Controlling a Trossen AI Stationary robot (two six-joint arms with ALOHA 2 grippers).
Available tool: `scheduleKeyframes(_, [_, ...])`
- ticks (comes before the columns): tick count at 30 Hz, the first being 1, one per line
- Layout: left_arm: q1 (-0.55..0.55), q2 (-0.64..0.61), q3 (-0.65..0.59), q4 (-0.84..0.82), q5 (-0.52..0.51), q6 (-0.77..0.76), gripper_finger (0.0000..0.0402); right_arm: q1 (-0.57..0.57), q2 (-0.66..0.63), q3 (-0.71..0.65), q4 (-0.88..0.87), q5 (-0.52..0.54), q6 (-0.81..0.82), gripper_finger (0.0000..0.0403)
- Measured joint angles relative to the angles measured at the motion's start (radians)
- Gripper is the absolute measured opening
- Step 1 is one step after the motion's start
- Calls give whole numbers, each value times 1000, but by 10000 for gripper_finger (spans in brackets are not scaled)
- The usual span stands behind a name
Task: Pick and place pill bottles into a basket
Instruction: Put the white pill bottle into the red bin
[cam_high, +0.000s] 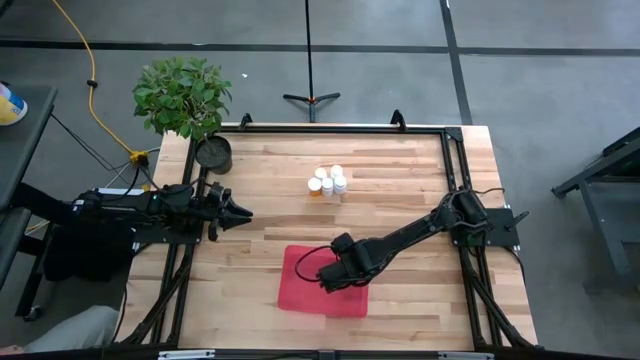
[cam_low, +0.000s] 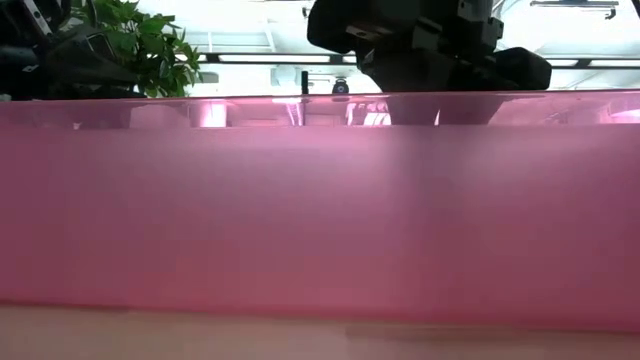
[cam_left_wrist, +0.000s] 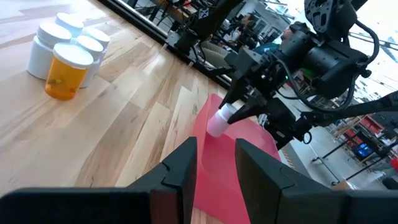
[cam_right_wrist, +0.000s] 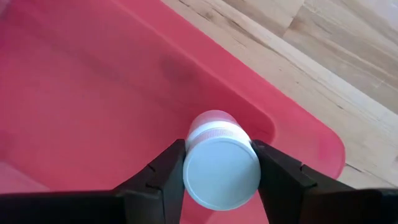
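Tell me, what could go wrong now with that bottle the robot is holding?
The right gripper holds a bottle above the tray. Dropped from there, it might roll or bounce over the low wall. It also hangs close to the tray's edge, so it could miss. The left gripper just waits.

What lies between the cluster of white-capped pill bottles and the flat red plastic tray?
Only bare wooden tabletop separates the bottle cluster from the red tray, as the high view shows.

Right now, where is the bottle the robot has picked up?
The bottle is clamped in the right gripper, held above the red tray at the table's near edge, apart from the cluster of bottles farther back.
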Motion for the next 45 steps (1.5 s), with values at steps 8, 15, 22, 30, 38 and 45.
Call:
scheduleKeyframes(8, [0,0,0,0,0,0,145,0,0,0,-2,1,0,149])
scheduleKeyframes(15, [0,0,0,0,0,0,145,0,0,0,-2,-24,-3,201])
scheduleKeyframes(22, [0,0,0,0,0,0,145,0,0,0,-2,-26,-14,219])
scheduleKeyframes(30, [0,0,0,0,0,0,145,0,0,28,-11,-35,-64,212])
scheduleKeyframes(38, [0,0,0,0,0,0,145,-1,-1,189,-146,90,-122,213])
scheduleKeyframes(45, [0,0,0,0,0,0,145,-27,-2,404,-321,269,-199,213])
